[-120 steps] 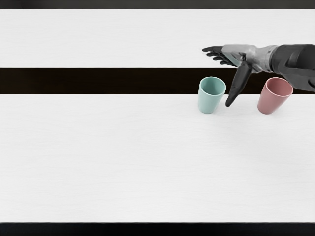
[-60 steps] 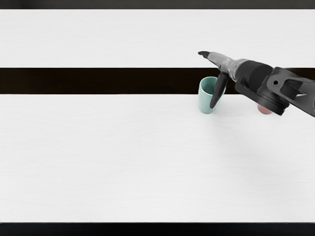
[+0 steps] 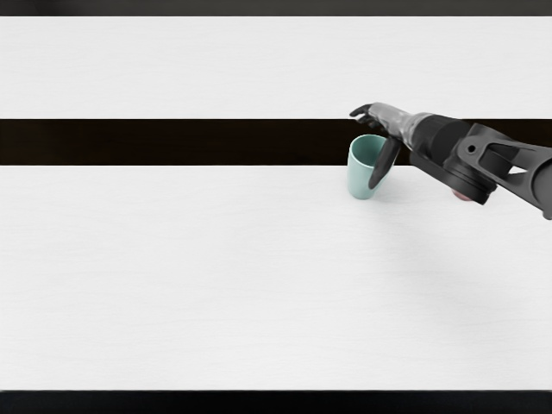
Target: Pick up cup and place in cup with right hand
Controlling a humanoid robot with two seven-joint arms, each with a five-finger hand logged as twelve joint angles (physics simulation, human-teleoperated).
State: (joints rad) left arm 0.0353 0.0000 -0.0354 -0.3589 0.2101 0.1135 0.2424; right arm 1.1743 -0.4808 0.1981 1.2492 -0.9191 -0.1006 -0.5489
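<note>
The hand (image 3: pixel 384 125) is pale grey with black fingers (image 3: pixel 380 164), behind a rounded, near-black wrist (image 3: pixel 444 142).

The robot hand (image 3: pixel 390 123) has neared the teal cup (image 3: pixel 359 179) (pink cup (image 3: pixel 462 197) mostly covered).
</note>
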